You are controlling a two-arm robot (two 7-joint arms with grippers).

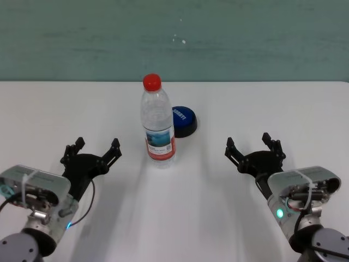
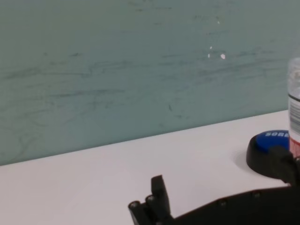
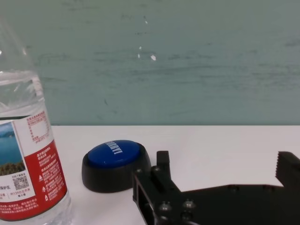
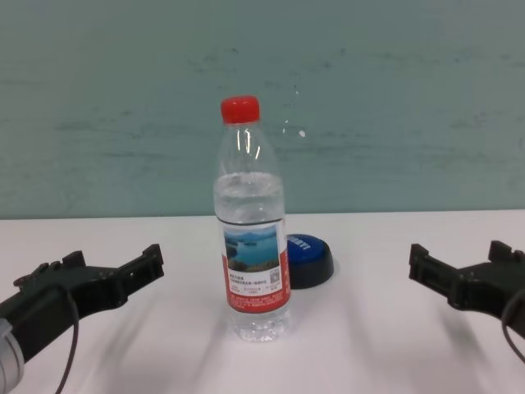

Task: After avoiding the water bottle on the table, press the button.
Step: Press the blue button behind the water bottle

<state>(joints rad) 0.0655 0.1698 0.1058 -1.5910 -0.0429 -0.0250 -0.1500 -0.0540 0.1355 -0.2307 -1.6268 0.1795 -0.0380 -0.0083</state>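
The water bottle (image 1: 158, 125), clear with a red cap and red-and-white label, stands upright mid-table (image 1: 262, 103); it also shows in the chest view (image 4: 253, 238), the right wrist view (image 3: 26, 154) and the left wrist view (image 2: 294, 101). The blue-topped button (image 1: 184, 121) on a black base sits just behind and right of the bottle, partly hidden by it in the chest view (image 4: 310, 261); the right wrist view (image 3: 116, 164) shows it clearly, the left wrist view (image 2: 269, 147) partly. My left gripper (image 1: 90, 150) is open and empty, front left of the bottle. My right gripper (image 1: 255, 147) is open and empty, front right.
A teal wall (image 1: 174, 38) rises behind the table's far edge. White tabletop stretches to either side of the bottle and between the two grippers.
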